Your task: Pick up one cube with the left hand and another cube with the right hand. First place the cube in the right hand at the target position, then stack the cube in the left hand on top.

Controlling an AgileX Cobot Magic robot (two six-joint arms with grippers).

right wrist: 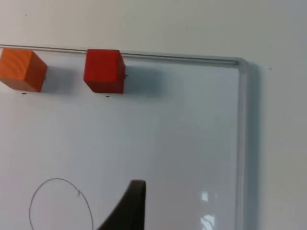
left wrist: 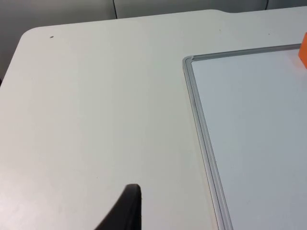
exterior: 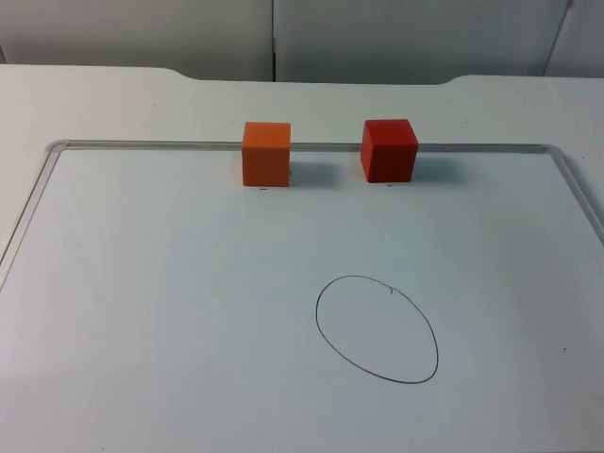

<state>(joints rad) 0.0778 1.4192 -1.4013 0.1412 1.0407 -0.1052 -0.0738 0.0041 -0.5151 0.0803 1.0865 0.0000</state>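
Note:
An orange cube [exterior: 265, 154] and a red cube [exterior: 388, 150] stand side by side at the far edge of a whiteboard [exterior: 142, 145], the orange one to the left. A hand-drawn oval target [exterior: 377, 328] lies nearer, right of centre. My left gripper [left wrist: 125, 211] hangs over bare table outside the board's far left corner [left wrist: 188, 61], with a sliver of the orange cube [left wrist: 303, 51] beyond. My right gripper [right wrist: 129, 206] hovers above the board beside the oval [right wrist: 60, 203], well short of the red cube [right wrist: 103, 71] and the orange cube [right wrist: 21, 70]. Neither gripper holds anything.
The whiteboard's raised metal frame [exterior: 576, 179] runs along the far and side edges. White table [exterior: 113, 94] surrounds it and ends at the grey partition wall [exterior: 283, 28]. The board's right frame [right wrist: 242, 143] lies close to my right gripper.

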